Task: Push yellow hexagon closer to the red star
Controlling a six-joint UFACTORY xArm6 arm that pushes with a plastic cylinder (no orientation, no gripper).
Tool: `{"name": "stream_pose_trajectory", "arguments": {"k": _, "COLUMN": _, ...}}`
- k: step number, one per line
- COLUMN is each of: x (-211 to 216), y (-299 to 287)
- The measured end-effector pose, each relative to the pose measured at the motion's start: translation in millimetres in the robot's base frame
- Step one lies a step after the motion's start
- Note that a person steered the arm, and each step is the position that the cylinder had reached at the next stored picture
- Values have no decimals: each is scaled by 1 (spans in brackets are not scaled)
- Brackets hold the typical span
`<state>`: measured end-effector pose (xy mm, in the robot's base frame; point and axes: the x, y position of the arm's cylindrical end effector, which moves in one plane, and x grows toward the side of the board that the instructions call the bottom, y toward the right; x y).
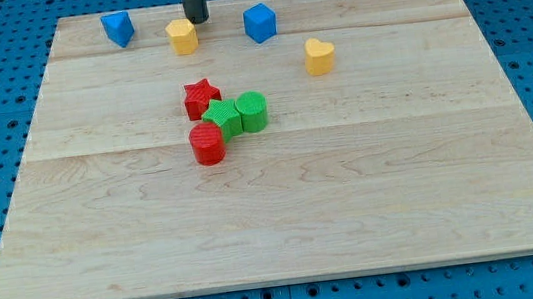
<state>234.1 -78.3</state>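
Observation:
The yellow hexagon [182, 36] sits near the top of the wooden board, left of centre. The red star [201, 98] lies below it, toward the board's middle, with a clear gap between them. My tip [197, 21] is at the lower end of the dark rod, just above and to the right of the yellow hexagon, close to it or touching its upper right edge. The red star touches a green star [224, 118] at its lower right.
A blue block [118, 28] lies at the top left and a blue cube [259, 22] right of my tip. A yellow heart [318, 56] lies further right. A green cylinder [252, 111] and a red cylinder [209, 144] cluster by the green star.

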Motion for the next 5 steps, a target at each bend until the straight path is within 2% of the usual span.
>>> {"name": "stream_pose_trajectory", "arguments": {"k": 1, "x": 28, "y": -3}}
{"name": "stream_pose_trajectory", "arguments": {"k": 3, "x": 19, "y": -43}}
{"name": "stream_pose_trajectory", "arguments": {"k": 4, "x": 83, "y": -44}}
{"name": "stream_pose_trajectory", "arguments": {"k": 5, "x": 101, "y": -43}}
